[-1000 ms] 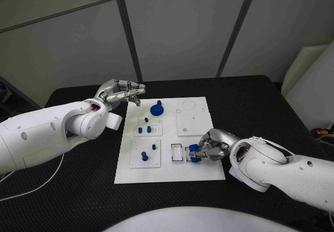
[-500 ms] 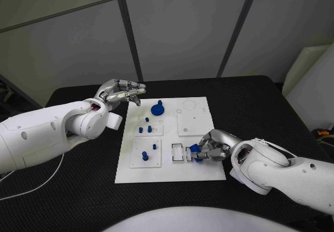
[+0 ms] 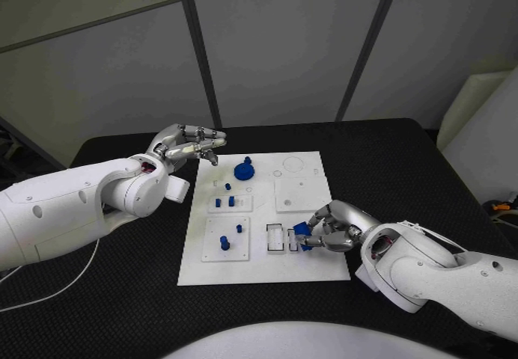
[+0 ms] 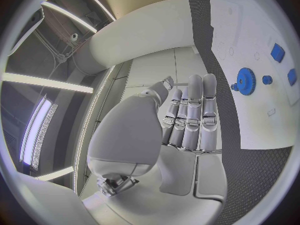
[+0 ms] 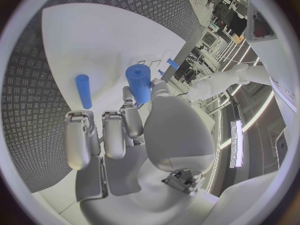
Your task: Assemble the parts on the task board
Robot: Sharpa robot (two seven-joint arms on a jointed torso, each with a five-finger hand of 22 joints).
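Right silver hand (image 3: pixel 329 228), lower right of centre in the head view, pinches a small blue cylindrical peg (image 3: pixel 302 229) over the white task board (image 3: pixel 313 268), just beside the rectangular slots (image 3: pixel 275 237). Insertion step under way, it seems. Next: line the peg up with its seat, press down. Left silver hand (image 3: pixel 189 143), upper left, hovers off the board's edge, fingers loosely apart, holding nothing. Blue gear (image 3: pixel 245 170) sits upper centre.

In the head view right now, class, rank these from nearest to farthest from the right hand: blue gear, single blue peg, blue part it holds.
1. Blue part, in the right hand.
2. Single blue peg, on the board's near-left block.
3. Blue gear, at the board's far end.
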